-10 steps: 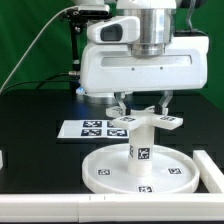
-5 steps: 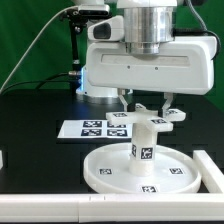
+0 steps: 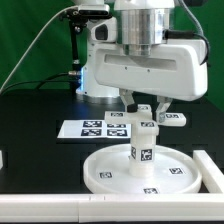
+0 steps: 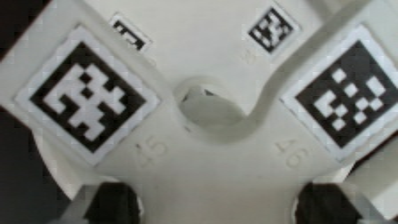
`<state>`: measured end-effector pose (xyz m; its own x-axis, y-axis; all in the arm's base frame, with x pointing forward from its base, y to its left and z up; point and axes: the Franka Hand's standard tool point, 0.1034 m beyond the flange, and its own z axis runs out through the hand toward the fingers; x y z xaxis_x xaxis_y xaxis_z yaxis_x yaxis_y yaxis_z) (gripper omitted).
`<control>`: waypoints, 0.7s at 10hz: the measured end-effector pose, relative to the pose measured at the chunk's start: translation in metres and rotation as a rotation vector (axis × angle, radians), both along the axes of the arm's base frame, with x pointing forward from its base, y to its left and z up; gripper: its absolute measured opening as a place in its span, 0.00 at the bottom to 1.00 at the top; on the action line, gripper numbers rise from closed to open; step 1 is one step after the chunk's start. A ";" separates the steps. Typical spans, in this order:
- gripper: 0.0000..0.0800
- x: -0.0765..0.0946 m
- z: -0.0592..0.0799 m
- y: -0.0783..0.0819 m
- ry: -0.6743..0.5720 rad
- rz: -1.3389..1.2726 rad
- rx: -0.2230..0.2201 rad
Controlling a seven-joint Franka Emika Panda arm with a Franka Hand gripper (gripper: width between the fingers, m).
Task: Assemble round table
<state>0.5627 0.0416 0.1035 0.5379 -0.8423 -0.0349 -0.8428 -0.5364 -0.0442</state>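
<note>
The round table's white disc (image 3: 105, 172) lies flat at the front of the black table. The short white leg (image 3: 141, 146) stands upright in its hub, with a square tag on its side. The small base piece (image 3: 172, 118), which carries tags, sits on top of the leg. My gripper (image 3: 146, 106) comes straight down over it. In the wrist view the base piece (image 4: 210, 150) fills the frame, with a round centre and tagged arms. It spans the gap between my dark fingers (image 4: 111, 202), so my gripper (image 4: 222, 203) is shut on it.
The marker board (image 3: 88, 128) lies flat behind the disc toward the exterior view's left. A white bar (image 3: 60, 208) runs along the front edge. A white block (image 3: 210, 170) stands at the exterior view's right of the disc. The arm's base (image 3: 92, 60) is behind.
My hand has turned about its vertical axis with the base piece in it. The piece's near tagged arms have swung round toward the exterior view's left. The disc and leg have stayed in place.
</note>
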 end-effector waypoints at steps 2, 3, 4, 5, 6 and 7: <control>0.54 0.002 0.000 0.000 0.006 -0.226 0.003; 0.54 0.002 0.000 -0.001 0.009 -0.339 0.013; 0.54 0.002 0.000 -0.001 0.010 -0.487 0.033; 0.54 0.002 0.000 -0.001 0.013 -0.623 0.047; 0.54 0.002 0.000 -0.001 0.017 -0.711 0.053; 0.54 0.002 0.001 -0.001 0.018 -0.790 0.061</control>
